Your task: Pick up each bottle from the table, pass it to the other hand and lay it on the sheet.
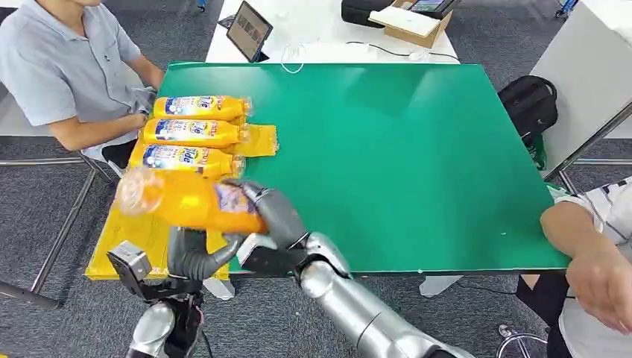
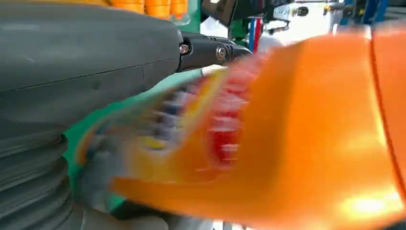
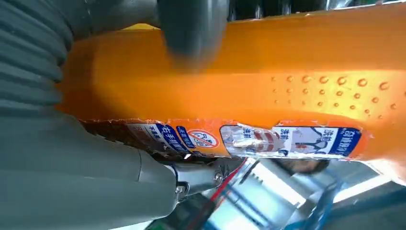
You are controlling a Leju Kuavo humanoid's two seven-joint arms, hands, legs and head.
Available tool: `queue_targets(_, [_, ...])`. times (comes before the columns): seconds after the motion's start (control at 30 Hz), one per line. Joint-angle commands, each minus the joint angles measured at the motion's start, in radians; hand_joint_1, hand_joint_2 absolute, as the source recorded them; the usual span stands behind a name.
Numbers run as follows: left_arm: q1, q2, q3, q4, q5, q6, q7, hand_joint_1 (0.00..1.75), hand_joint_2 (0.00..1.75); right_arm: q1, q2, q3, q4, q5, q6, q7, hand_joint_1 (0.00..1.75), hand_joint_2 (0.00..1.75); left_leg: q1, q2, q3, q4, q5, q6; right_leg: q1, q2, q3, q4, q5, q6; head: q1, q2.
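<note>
The right hand (image 1: pixel 272 216) grips an orange bottle (image 1: pixel 186 201) by its labelled end, holding it sideways in the air over the near-left corner of the green table (image 1: pixel 417 164); the left hand (image 1: pixel 195 253) sits just beneath the bottle with fingers curled up toward its underside, and whether it bears any weight yet I cannot tell. This looks like the handover; done well, the left hand should close firmly round the middle of the body before the right lets go, since smooth plastic can slide in the palm and a grip too near one end would let it tip. The bottle is glossy, translucent orange plastic with flattened sides, a patch of raised dots and a wrinkled printed label (image 3: pixel 239 140) with a ragged edge; the wrist views show it close and partly blurred. Beyond the hands three like bottles (image 1: pixel 195 133) lie side by side on a yellow sheet (image 1: pixel 138 242), which is thin and flat and overhangs the table edge; the open strip nearest the hands seems the place for this one.
</note>
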Motion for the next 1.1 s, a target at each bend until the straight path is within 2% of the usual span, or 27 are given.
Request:
queue_targets(0.03, [-0.083,0.022,0.016,-0.045,0.031,0.013,-0.023,0.0,1.75,-0.048,0.017,0.149,0.086,-0.006,0.01,0.001,1.75,1.75,0.001,0.0,0.001,0.0,0.0,-0.001,0.001,0.0,0.001,0.001,0.0,-0.001,-0.001,0.0])
queue_targets(0.23, [-0.094,0.026,0.012,-0.027,0.046,0.008,-0.018,0.0,1.75,-0.045,0.018,0.183,0.085,-0.008,0.034,0.001,1.75,1.75,0.001,-0.001,0.002,0.0,0.0,0.0,0.001,-0.001,0.002,0.0,0.0,-0.001,0.0,0.0])
queue_targets(0.43, [-0.096,0.041,-0.012,-0.018,0.092,-0.061,0.003,0.0,1.75,-0.052,0.028,0.189,0.114,-0.016,0.021,0.001,1.75,1.75,0.0,-0.001,0.002,-0.001,0.0,-0.001,0.0,-0.001,0.003,0.0,-0.001,-0.001,0.0,0.0])
queue_targets(0.47, [-0.092,0.05,-0.023,-0.015,0.114,-0.095,0.017,0.19,1.75,-0.055,0.023,0.186,0.113,-0.021,0.021,0.001,1.75,1.75,0.001,-0.002,0.004,0.0,-0.001,-0.001,0.001,-0.002,0.005,0.0,-0.002,-0.002,0.0,0.0])
queue_targets(0.5, [-0.09,0.058,-0.028,-0.012,0.129,-0.123,0.023,1.45,1.75,-0.056,0.02,0.186,0.107,-0.026,0.021,0.001,1.75,1.75,0.001,-0.002,0.003,0.0,-0.001,-0.001,0.001,-0.002,0.004,0.0,-0.001,-0.002,0.0,0.0])
queue_targets(0.53, [-0.089,0.067,-0.034,-0.002,0.165,-0.172,0.042,1.75,1.75,-0.057,0.015,0.188,0.1,-0.031,0.017,0.001,1.75,1.75,0.0,-0.001,0.002,-0.001,0.0,0.0,0.0,-0.001,0.002,-0.001,0.0,-0.001,0.0,0.0])
queue_targets(0.67, [-0.093,0.082,-0.037,0.031,0.18,-0.231,0.046,1.75,1.75,-0.07,0.009,0.184,0.102,-0.031,0.002,0.001,1.75,1.75,0.001,-0.002,0.005,-0.001,-0.001,-0.001,0.001,-0.002,0.005,0.0,-0.002,-0.002,0.0,0.0])
queue_targets(0.93, [-0.093,0.082,-0.037,0.031,0.18,-0.231,0.046,1.75,1.75,-0.07,0.009,0.184,0.102,-0.031,0.002,0.001,1.75,1.75,0.0,-0.001,0.002,-0.001,0.0,0.0,0.0,-0.001,0.002,0.0,-0.001,-0.001,0.0,0.0])
queue_targets(0.97, [-0.094,0.083,-0.039,0.031,0.186,-0.245,0.052,1.75,1.75,-0.069,0.009,0.186,0.097,-0.028,-0.006,0.001,1.43,1.75,0.001,-0.002,0.004,0.0,-0.001,-0.001,0.001,-0.002,0.005,0.0,-0.002,-0.002,0.0,0.0])
queue_targets(1.0, [-0.094,0.083,-0.035,0.033,0.193,-0.259,0.056,1.75,1.75,-0.07,0.009,0.187,0.095,-0.026,-0.011,0.001,0.28,1.75,0.0,-0.002,0.004,-0.001,0.0,0.0,0.0,-0.002,0.004,0.0,-0.001,-0.001,0.0,0.0])
queue_targets(1.03, [-0.095,0.084,-0.035,0.036,0.199,-0.271,0.059,1.75,1.75,-0.07,0.009,0.188,0.092,-0.026,-0.019,0.001,0.0,1.75,0.001,-0.002,0.005,0.0,-0.001,-0.001,0.001,-0.002,0.005,0.0,-0.002,-0.002,0.0,0.0])
queue_targets(1.1, [-0.102,0.083,-0.028,0.05,0.206,-0.289,0.063,1.75,1.75,-0.075,0.006,0.192,0.083,-0.017,-0.051,0.001,0.0,1.75,0.0,-0.001,0.003,0.0,-0.001,0.0,0.0,-0.001,0.003,0.0,-0.001,-0.001,0.0,0.0])
